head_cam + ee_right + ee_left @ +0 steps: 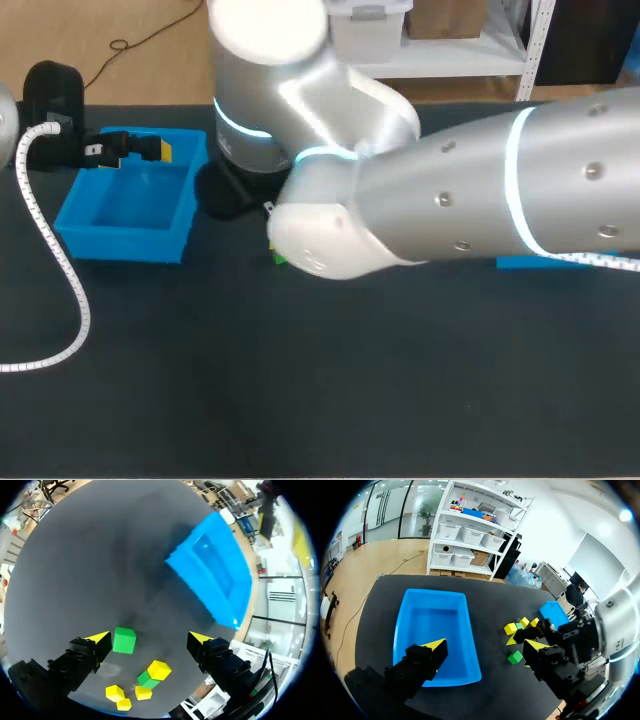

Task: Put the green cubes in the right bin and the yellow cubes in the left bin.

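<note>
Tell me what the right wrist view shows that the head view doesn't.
Only the right wrist view shows the yellow cubes and the open right gripper. Only the head view shows the right arm across the middle. Both show the dark table and a green cube, only a sliver in the head view.

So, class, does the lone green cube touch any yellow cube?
Apart: right wrist view shows bare table between the lone green cube and the nearest yellow cube.
</note>
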{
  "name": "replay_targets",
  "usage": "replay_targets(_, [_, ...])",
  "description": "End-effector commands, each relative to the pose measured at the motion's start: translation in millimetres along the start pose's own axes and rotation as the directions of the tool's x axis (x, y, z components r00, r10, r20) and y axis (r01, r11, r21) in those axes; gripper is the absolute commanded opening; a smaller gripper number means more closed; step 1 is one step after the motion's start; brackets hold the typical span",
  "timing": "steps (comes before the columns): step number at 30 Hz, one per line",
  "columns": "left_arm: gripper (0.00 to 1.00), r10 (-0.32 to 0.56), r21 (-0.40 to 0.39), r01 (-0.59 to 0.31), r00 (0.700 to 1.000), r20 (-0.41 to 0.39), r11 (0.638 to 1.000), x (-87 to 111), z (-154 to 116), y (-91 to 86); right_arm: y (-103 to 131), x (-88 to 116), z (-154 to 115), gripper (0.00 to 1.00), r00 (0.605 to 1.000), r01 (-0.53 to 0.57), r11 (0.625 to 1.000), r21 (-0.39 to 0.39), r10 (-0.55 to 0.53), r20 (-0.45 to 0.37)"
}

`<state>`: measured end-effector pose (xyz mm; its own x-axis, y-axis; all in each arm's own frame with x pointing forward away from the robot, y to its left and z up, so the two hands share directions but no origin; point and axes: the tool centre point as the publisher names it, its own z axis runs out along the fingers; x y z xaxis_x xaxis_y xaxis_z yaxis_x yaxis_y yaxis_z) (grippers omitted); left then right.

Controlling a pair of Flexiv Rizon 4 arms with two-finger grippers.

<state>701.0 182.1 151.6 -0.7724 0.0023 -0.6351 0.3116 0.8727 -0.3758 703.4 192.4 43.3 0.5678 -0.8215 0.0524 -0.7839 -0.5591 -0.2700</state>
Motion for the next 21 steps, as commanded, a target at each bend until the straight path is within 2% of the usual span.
replay_targets(1, [1.00, 0.002, 0.011, -0.002, 1.000, 0.007, 1.000, 1.6, -0.3, 2.2, 1.5, 4.2, 5.2, 1.00, 1.000, 0.007, 0.983, -0.185, -0.009, -0.011])
replay_targets(12, [1.00, 0.002, 0.011, -0.002, 1.000, 0.007, 1.000, 1.6, -0.3, 2.2, 23.2, 5.7, 26.8, 1.00, 0.999, -0.043, 0.971, -0.236, 0.044, -0.003])
replay_targets(21, [1.00, 0.002, 0.011, -0.002, 1.000, 0.007, 1.000, 1.6, -0.3, 2.2, 31.0, 11.1, 37.0, 1.00, 0.997, -0.081, 0.968, -0.238, 0.083, -0.004])
